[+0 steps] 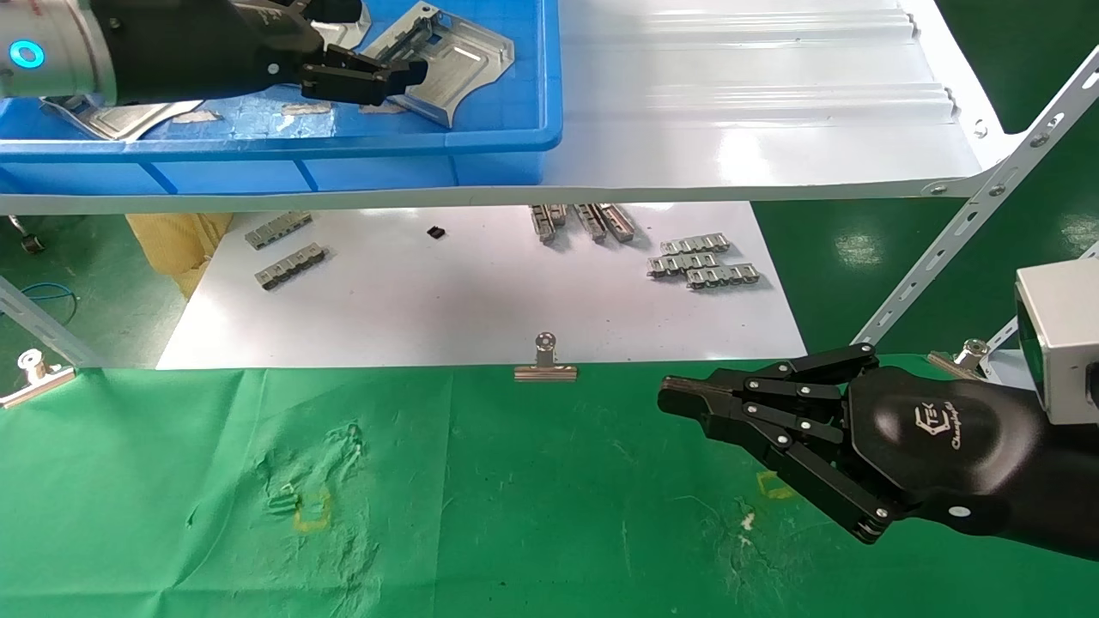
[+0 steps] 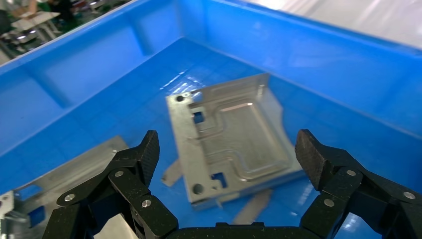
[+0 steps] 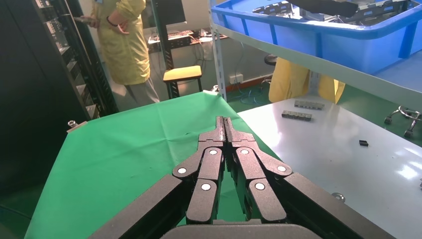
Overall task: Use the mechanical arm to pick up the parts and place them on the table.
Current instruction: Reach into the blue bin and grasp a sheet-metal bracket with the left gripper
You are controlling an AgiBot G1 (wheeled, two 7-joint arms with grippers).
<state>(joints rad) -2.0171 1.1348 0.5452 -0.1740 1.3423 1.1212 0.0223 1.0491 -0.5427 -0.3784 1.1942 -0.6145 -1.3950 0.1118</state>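
Note:
My left gripper [image 1: 386, 73] is inside the blue bin [image 1: 515, 142] on the white shelf. In the left wrist view it [image 2: 230, 152] is open, with its fingers [image 2: 148, 150] spread wide and nothing held. A silvery stamped part [image 2: 234, 134] lies on the bin floor just beyond the fingertips, also seen in the head view [image 1: 455, 56]. A second part [image 1: 112, 116] lies partly under the left arm and shows in the left wrist view [image 2: 84, 164]. My right gripper [image 1: 678, 399] is shut and empty, hovering over the green table [image 1: 481, 498]; its own view shows it [image 3: 224, 122] closed.
A white sheet [image 1: 481, 292] behind the table carries several small segmented strips [image 1: 704, 262]. A binder clip [image 1: 545, 360] holds the cloth's back edge. A slanted shelf strut [image 1: 953, 240] stands near the right arm. A person in yellow [image 3: 124, 45] stands far off.

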